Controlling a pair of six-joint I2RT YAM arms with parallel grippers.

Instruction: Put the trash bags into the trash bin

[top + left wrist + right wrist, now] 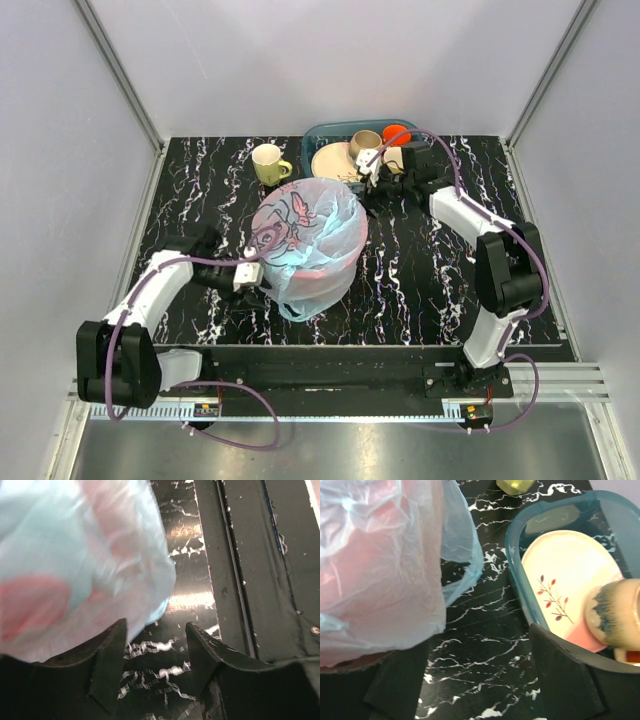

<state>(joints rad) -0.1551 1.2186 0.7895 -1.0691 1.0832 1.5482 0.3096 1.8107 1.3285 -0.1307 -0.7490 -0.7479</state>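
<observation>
From above, trash bag shrouding trash bin; from right wrist, plate twig print, three o'clock; left claw, right claw wide, empty.

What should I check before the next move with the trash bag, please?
1. Left end effector open, empty: ok.
2. Right end effector open, empty: ok.
3. Trash bag inside the red basket: not ok; it is draped over it, hanging outside.
4. Basket upright: cannot tell, the bag covers it.
5. Right end effector apart from the teal tray: cannot tell, very close.
</observation>
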